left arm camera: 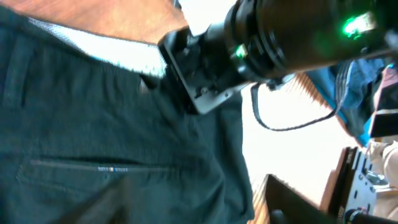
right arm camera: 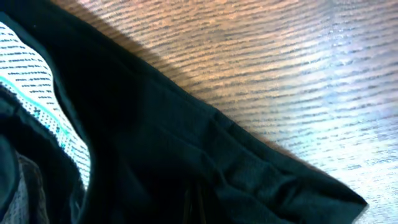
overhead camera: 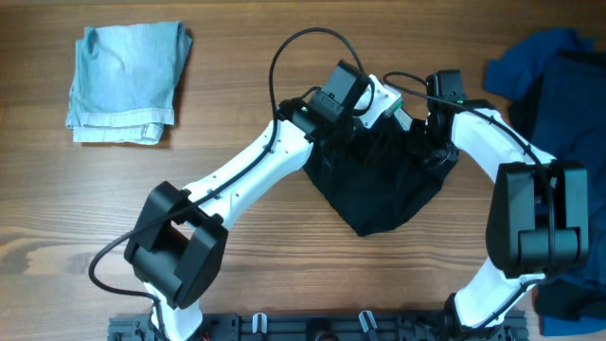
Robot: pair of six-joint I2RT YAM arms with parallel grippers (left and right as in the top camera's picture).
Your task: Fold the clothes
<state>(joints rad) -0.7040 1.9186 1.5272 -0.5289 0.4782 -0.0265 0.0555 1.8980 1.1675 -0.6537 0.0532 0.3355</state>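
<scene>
The black shorts [overhead camera: 379, 189] lie bunched in the middle of the table, with the whitish inner waistband [right arm camera: 37, 81] showing. My left gripper [overhead camera: 390, 109] hovers at their far edge. In the left wrist view its fingers [left arm camera: 292, 199] stand wide apart over the black cloth [left arm camera: 93, 124], open, with nothing pinched between them. My right gripper [overhead camera: 431, 142] sits close beside it on the far right edge of the shorts. In the right wrist view its jaws [right arm camera: 196, 208] are sunk in dark folds, shut on the cloth.
A folded pale blue garment [overhead camera: 128, 83] lies at the far left. Dark blue garments [overhead camera: 559, 76] are heaped along the right edge. The right arm's black wrist [left arm camera: 261, 43] crosses just in front of the left camera. Bare wood lies toward the front.
</scene>
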